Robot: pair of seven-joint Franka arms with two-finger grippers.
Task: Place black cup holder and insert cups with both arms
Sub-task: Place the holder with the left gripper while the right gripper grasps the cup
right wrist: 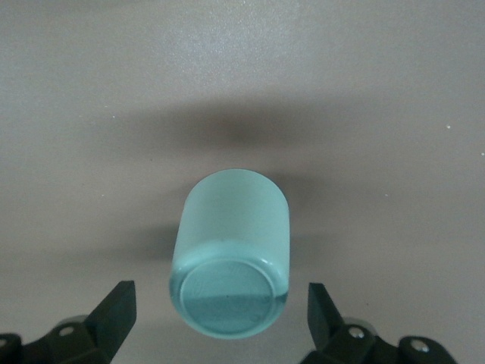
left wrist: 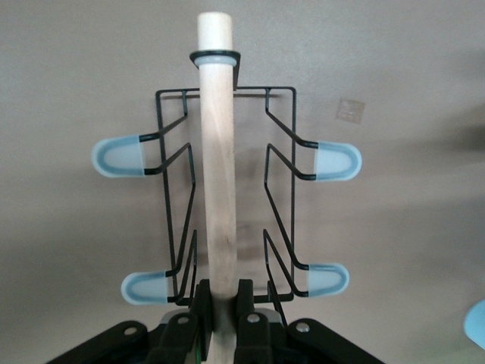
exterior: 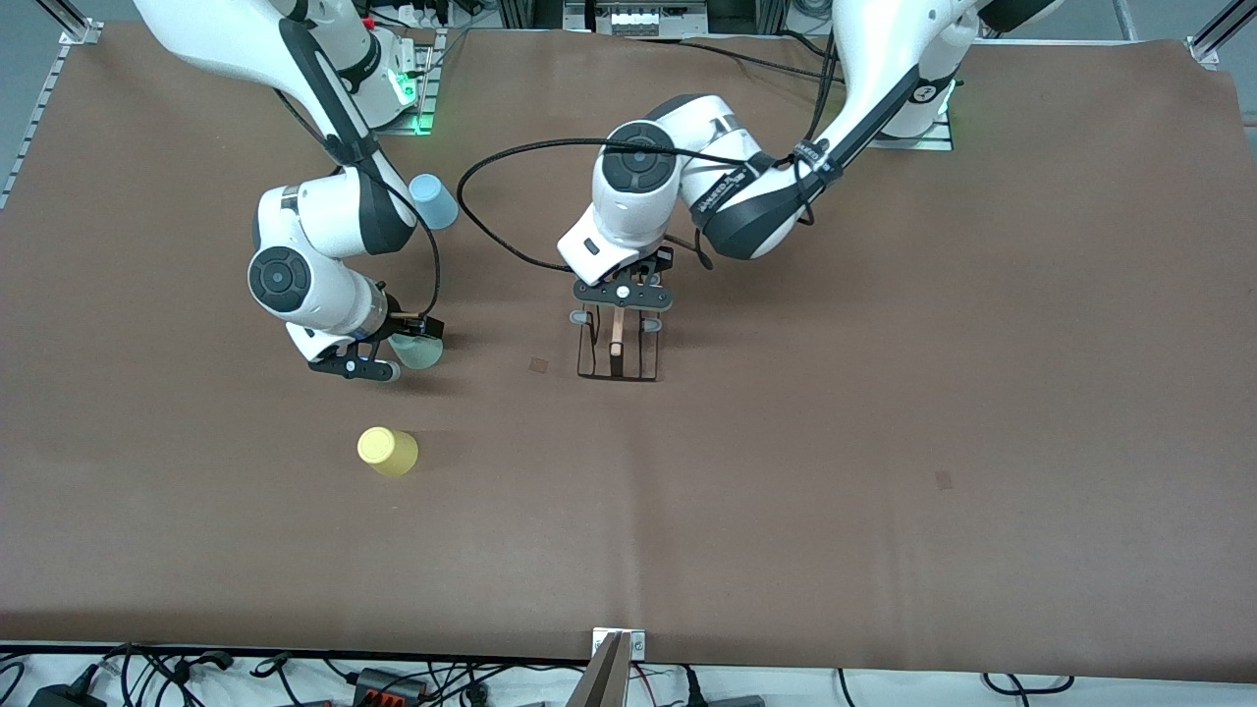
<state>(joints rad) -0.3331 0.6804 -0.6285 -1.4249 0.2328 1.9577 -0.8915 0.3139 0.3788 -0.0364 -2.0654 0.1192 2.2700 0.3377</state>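
While the left gripper [exterior: 623, 292] clamps its fingers [left wrist: 201, 303] on the wooden handle [left wrist: 217, 163] of the black cup holder [exterior: 617, 346] at mid-bench [exterior: 884, 393], the right gripper [exterior: 378, 355] spreads its fingers [right wrist: 114, 311] wide around the mint cup [right wrist: 231, 254], not touching it; the yellow cup [exterior: 387, 452] stands nearer the front camera; the blue cup [exterior: 433, 200] farther off.

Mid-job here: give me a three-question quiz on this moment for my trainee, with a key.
1. True or false: the left pincer is shut on the black cup holder by its wooden handle.
2. Which cup sits between the open right pincer's fingers? A yellow cup B mint green cup C light blue cup
3. Fill in: cups on the holder's pegs now: ___.

Key: 1 true; 2 B; 3 none.
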